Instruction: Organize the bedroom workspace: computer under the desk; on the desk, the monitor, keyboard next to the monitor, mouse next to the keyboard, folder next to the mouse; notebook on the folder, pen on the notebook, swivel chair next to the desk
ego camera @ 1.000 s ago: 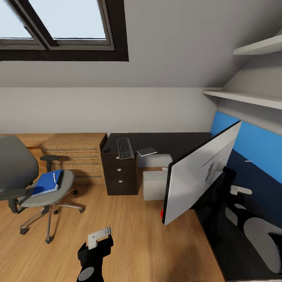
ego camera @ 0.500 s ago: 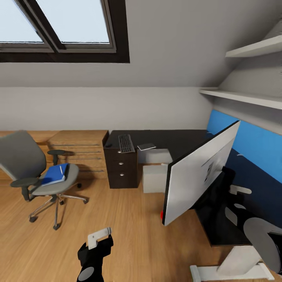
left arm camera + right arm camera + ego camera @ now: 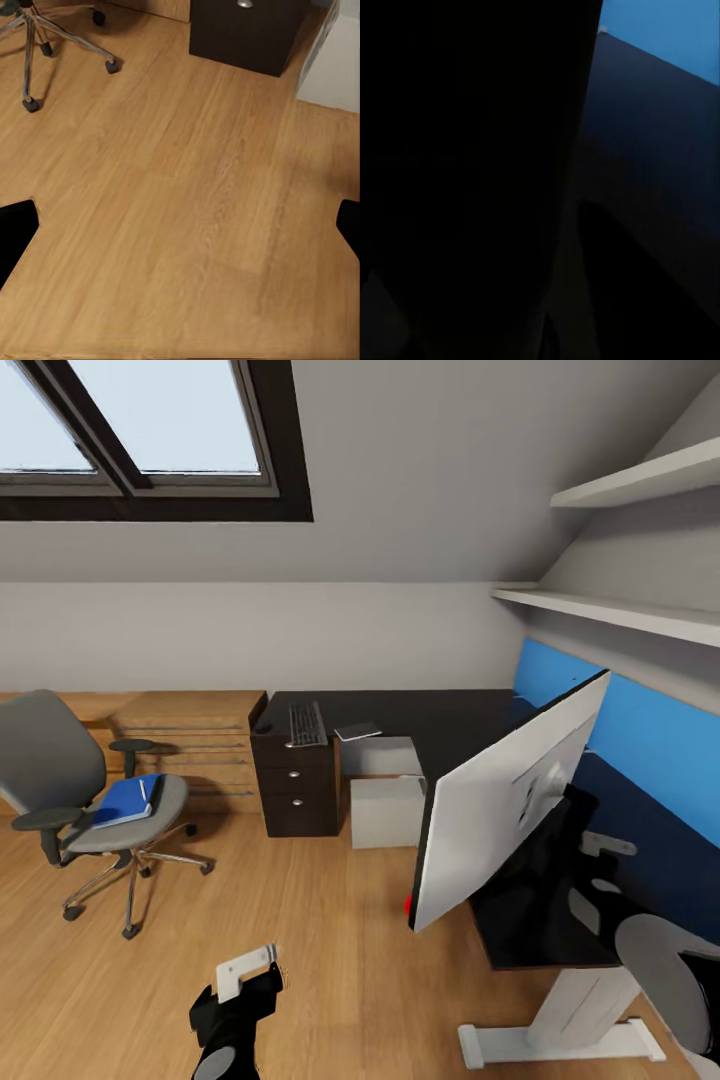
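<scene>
My left hand [image 3: 245, 972] hangs low over the wood floor [image 3: 330, 960], fingers spread wide with nothing between them; in the left wrist view the two dark fingertips [image 3: 15, 232] sit far apart over bare boards. My right arm reaches behind the monitor [image 3: 500, 805], which tilts over the bench [image 3: 440, 715]; whether my right hand grips its stand or how open it is, I cannot tell, since the right wrist view is nearly all black beside a strip of the blue panel [image 3: 675, 34].

The keyboard [image 3: 305, 723] and notebook [image 3: 357, 732] lie on the far bench end, near each other, above the black drawers [image 3: 295, 785]. The computer [image 3: 385, 810] stands under the bench beside the drawers. The folder [image 3: 125, 801] rests on the chair [image 3: 85, 800], the pen [image 3: 142, 790] on top of it, well apart from the bench.
</scene>
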